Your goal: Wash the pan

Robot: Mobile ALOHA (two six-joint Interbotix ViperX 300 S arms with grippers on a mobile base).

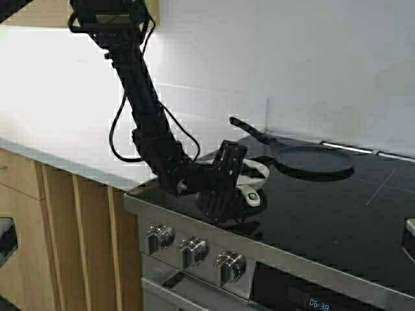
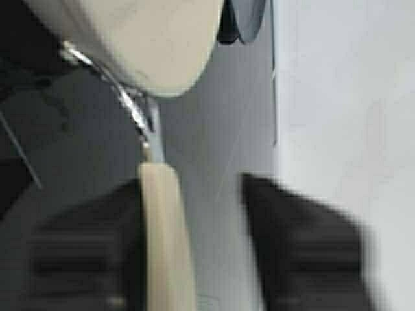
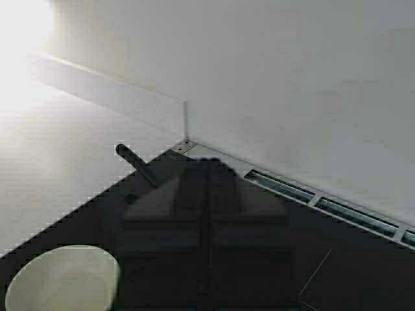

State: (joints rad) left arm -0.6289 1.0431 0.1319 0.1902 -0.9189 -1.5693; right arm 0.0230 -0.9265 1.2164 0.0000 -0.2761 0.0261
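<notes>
Left gripper (image 1: 248, 184) low over front of black glass cooktop (image 1: 337, 214), fingers spread around cream straight handle (image 2: 165, 240) of small cream ladle (image 1: 256, 176), not yet clamped. Advice: centre handle between pads, close firmly, lift level. Right gripper (image 3: 209, 214) pressed closed, hovering idle. Beyond: flat black frying pan (image 1: 314, 160) at rear by white wall (image 1: 292, 58).

a black pan (image 1: 314, 160) on a black stovetop (image 1: 337, 214), a cream ladle (image 1: 253, 184), silver knobs (image 1: 194, 251).
</notes>
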